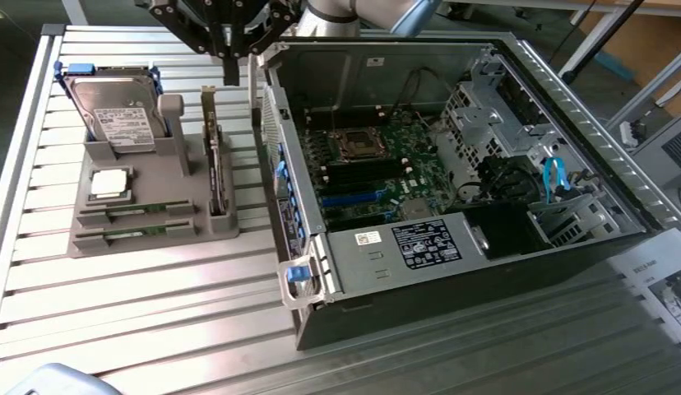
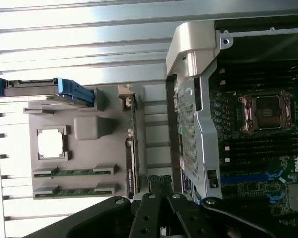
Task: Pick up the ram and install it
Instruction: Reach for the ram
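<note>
Two rams, thin green sticks, lie flat in the front slots of a grey holder (image 1: 154, 173): one ram (image 1: 136, 213) sits behind the other ram (image 1: 130, 235). The wrist view shows them side by side as ram (image 2: 72, 172) and ram (image 2: 72, 191). My gripper (image 1: 231, 76) hangs high above the gap between the holder and the open computer case (image 1: 318, 271), well away from both sticks. Its black fingers are shut together with nothing between them. In the wrist view the gripper (image 2: 160, 180) points down over the holder's edge beside the case wall.
The holder also carries a hard drive (image 1: 116, 107), a square silver processor (image 1: 108, 183) and an upright card (image 1: 215, 164). Inside the case lies the motherboard with its processor socket (image 1: 357, 146) and dark memory slots (image 1: 346, 177). Everything rests on a slatted metal table (image 1: 121, 313).
</note>
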### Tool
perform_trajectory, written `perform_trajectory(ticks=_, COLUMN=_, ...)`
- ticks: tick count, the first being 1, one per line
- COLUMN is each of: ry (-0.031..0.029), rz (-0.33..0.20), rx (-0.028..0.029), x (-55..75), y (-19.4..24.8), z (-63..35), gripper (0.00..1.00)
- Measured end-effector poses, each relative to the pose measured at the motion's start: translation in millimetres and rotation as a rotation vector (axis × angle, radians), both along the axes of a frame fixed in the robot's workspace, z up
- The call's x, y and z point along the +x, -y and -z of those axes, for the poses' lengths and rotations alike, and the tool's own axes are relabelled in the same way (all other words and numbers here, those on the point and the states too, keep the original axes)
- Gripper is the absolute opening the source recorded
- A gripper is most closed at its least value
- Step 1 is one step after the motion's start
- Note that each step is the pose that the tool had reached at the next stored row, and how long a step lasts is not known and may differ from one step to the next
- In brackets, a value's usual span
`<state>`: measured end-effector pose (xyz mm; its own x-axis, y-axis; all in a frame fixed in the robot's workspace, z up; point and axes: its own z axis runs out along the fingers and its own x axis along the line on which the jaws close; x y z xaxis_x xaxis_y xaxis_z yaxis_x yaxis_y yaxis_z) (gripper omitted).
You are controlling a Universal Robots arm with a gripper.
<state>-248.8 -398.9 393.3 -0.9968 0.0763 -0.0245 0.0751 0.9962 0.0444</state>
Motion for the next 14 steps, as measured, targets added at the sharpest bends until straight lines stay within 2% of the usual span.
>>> perform_trajectory(ticks=14, ry=-0.0001, rz=0.000, rx=-0.0001, x=-35.4, y=0.0, z=0.0, gripper=0.10)
